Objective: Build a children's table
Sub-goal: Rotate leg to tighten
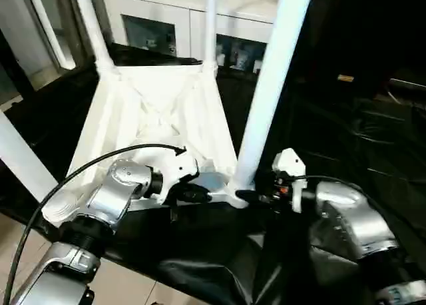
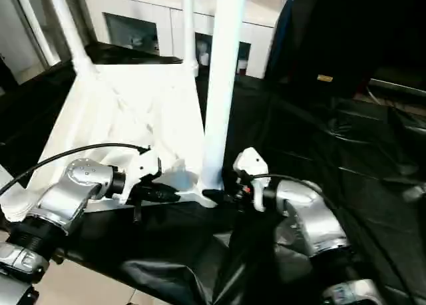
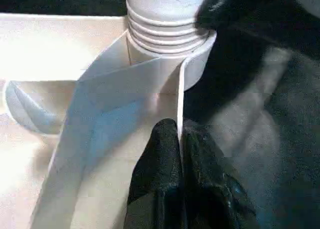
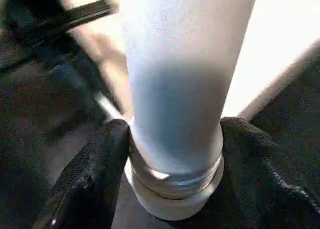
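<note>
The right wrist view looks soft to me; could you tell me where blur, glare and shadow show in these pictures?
Right wrist view: the leg is shaded low on its shaft, the background smeared and washed out. Left wrist view: the tabletop glares near white, while the left gripper's fingers pinching its rim are dark but fairly crisp. Left eye view: the black table cover shows soft sheen.

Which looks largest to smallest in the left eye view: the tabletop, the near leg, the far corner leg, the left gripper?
1. tabletop
2. near leg, enlarged by nearness
3. far corner leg, cut by the picture's edge, so unsure
4. left gripper
</note>
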### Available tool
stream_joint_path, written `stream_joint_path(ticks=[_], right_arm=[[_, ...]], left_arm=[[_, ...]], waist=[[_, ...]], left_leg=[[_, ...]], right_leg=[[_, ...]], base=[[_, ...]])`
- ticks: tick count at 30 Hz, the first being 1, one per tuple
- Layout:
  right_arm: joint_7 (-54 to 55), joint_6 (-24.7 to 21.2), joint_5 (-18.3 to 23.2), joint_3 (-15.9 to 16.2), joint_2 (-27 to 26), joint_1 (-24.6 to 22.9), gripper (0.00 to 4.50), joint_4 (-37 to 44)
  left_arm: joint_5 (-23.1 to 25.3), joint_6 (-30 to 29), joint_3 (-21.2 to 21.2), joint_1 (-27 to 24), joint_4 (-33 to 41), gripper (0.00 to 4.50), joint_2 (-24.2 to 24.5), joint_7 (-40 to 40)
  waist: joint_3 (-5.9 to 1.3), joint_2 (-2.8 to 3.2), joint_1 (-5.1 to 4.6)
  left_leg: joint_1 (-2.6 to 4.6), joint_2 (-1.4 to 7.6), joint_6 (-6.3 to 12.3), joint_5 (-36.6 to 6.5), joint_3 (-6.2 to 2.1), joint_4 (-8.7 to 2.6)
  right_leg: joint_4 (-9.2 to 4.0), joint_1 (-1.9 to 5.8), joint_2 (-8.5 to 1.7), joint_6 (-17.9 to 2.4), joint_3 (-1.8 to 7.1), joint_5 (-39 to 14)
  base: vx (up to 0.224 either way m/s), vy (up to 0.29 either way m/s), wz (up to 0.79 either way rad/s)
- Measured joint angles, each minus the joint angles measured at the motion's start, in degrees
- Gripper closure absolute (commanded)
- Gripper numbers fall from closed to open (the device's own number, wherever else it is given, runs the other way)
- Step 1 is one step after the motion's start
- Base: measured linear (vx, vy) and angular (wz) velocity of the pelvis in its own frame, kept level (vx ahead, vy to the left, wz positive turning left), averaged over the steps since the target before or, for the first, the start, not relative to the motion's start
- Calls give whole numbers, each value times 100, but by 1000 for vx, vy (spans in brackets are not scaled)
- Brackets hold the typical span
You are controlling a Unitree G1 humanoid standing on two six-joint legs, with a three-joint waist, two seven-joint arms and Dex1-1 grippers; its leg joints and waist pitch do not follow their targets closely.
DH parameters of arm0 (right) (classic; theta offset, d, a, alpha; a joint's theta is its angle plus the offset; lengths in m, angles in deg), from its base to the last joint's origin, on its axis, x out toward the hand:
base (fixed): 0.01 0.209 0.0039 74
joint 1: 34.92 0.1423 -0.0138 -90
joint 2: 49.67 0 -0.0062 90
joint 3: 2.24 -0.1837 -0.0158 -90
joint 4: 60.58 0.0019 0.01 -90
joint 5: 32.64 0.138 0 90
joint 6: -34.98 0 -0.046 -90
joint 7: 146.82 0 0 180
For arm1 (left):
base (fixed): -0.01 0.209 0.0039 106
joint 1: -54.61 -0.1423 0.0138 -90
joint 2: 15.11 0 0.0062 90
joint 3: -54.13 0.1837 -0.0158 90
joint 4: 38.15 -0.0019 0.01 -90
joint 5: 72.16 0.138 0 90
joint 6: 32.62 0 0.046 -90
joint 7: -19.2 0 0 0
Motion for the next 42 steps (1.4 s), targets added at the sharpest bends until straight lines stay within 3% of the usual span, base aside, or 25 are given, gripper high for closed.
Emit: stream_joint_path(ticks=[7,13,15,20,30,36,42], right_arm=[[2478,-62,-352,-460,-981,225,186,-493],[3058,-101,-639,-492,-1255,343,186,-557],[3048,-43,-631,-493,-1259,342,131,-584],[2709,-27,-546,-484,-1146,341,96,-555],[307,-26,-381,56,253,-16,84,51],[-267,-38,-192,172,265,-16,84,188],[-622,-70,55,182,259,-72,84,398]], left_arm=[[296,-131,-42,656,-1111,450,-1001,1730],[340,-129,-59,814,-1378,450,-1189,2010],[341,-118,-60,815,-1377,450,-1177,1981],[330,30,-60,806,-1376,450,-1016,1744],[48,563,-54,306,-694,450,-214,268],[-82,579,17,28,-192,450,12,-453],[-82,573,65,-73,-45,450,28,-642]], waist=[[-18,21,-53],[-33,43,-59],[-33,44,-59],[-31,43,-58],[-21,64,14],[-20,70,123],[-18,69,126]], left_leg=[[30,-14,1,-1,-6,17],[28,-28,5,-1,-6,6],[29,-29,5,-1,-5,6],[29,-26,5,-1,-6,-11],[0,-19,3,-2,-7,-50],[-16,-19,9,-6,-3,-58],[-8,-21,9,-6,7,-52]], right_leg=[[-53,39,-12,11,2,-6],[-129,51,-14,8,15,-5],[-130,51,-14,6,16,-3],[-127,38,-13,8,9,30],[-83,-4,-7,-22,1,69],[-92,-17,-8,-23,1,63],[-85,-10,-14,-23,9,63]], base=[[0,0,0],[0,0,0],[0,0,0],[0,0,0],[0,0,0],[0,0,0],[0,0,0]])
